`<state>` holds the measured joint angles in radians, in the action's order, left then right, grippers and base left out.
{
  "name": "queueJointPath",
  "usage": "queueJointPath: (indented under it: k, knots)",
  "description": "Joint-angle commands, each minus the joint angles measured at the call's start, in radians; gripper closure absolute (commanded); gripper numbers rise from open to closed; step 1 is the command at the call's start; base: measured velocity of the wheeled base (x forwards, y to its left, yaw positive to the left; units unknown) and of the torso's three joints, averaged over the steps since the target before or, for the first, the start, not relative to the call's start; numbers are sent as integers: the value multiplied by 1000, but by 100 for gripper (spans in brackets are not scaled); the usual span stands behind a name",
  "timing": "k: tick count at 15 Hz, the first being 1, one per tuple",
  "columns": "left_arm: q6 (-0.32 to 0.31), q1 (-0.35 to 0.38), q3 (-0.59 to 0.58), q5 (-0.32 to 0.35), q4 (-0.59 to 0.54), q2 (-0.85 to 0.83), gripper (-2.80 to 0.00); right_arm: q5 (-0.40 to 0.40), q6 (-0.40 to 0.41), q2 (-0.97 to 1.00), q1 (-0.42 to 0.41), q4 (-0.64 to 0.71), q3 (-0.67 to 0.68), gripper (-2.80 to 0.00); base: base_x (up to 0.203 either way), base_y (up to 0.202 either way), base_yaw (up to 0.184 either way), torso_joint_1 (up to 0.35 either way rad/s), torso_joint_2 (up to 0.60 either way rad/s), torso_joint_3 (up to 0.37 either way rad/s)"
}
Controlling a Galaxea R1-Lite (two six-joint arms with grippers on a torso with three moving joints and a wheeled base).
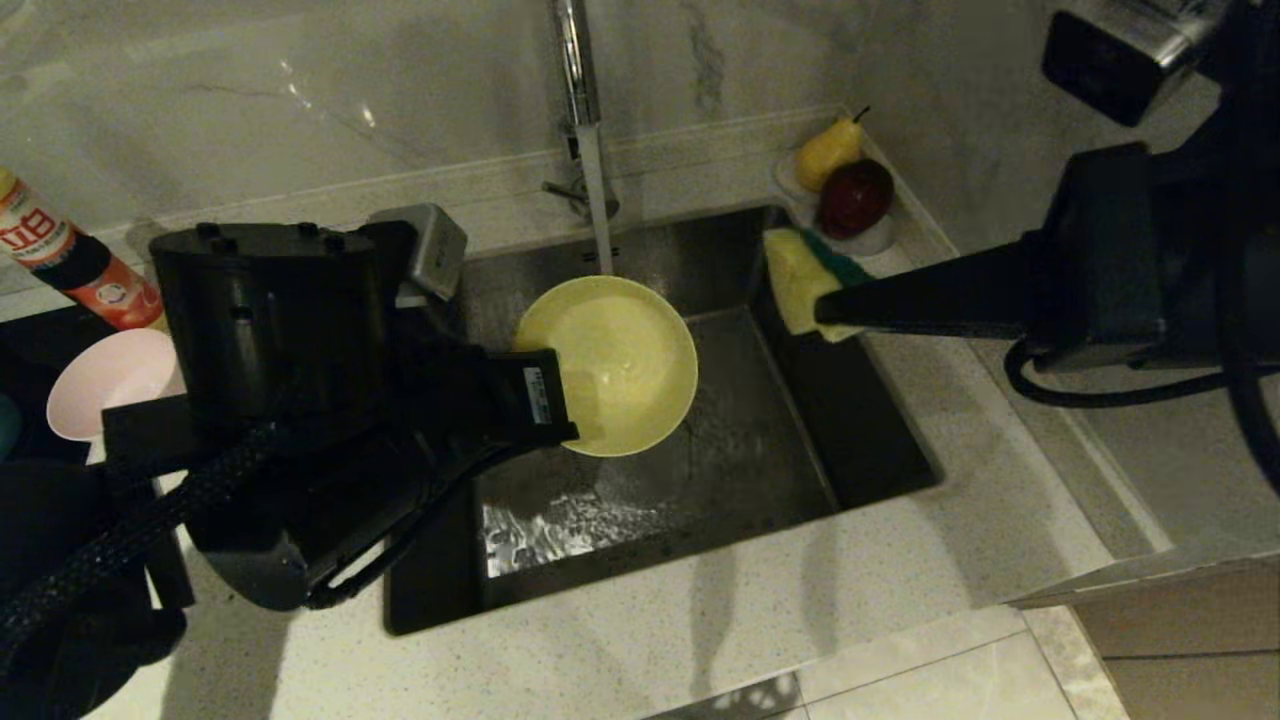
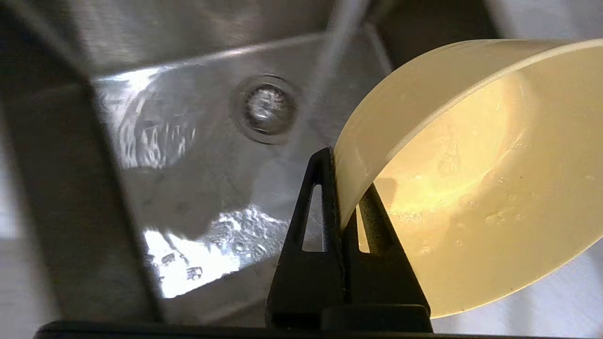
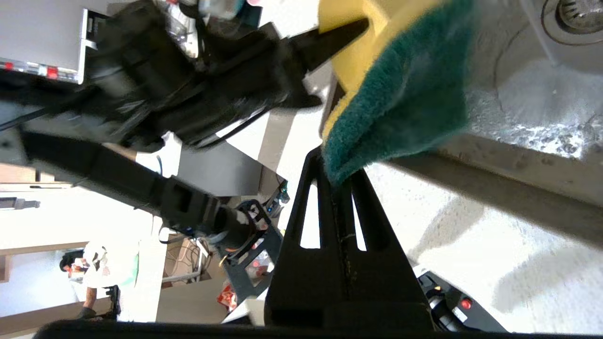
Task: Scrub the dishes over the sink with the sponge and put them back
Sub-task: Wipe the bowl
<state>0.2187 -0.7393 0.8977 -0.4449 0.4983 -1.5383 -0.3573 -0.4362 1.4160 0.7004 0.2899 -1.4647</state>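
- The yellow bowl (image 1: 620,365) is grasped by its rim in the left tool (image 1: 560,410), tilted over the sink (image 1: 860,440), beneath the tap (image 1: 585,120).
- The sponge (image 1: 800,280) is clenched in the right tool (image 1: 825,310) at the bowl's two o'clock, over the sink's rim.
- A pink bowl (image 1: 105,380) is seen at nine o'clock.

Marble wall (image 1: 350,90), speckled counter (image 1: 700,620)
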Motion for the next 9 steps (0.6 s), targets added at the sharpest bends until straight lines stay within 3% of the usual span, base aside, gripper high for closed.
queueJointPath:
  k: [1,4,9]
  knots:
    - [11,53,0,-2,-3,7,0,-2,-3,-54,-23,67,-28,0,0,0,0,0,0,0]
    - [43,98,-12,-5,-13,31,0,-2,-2,-83,-141,156,1,0,0,0,0,0,0,0]
    - [64,134,-21,-6,-66,77,0,-8,34,-124,-330,163,130,0,0,0,0,0,0,0]
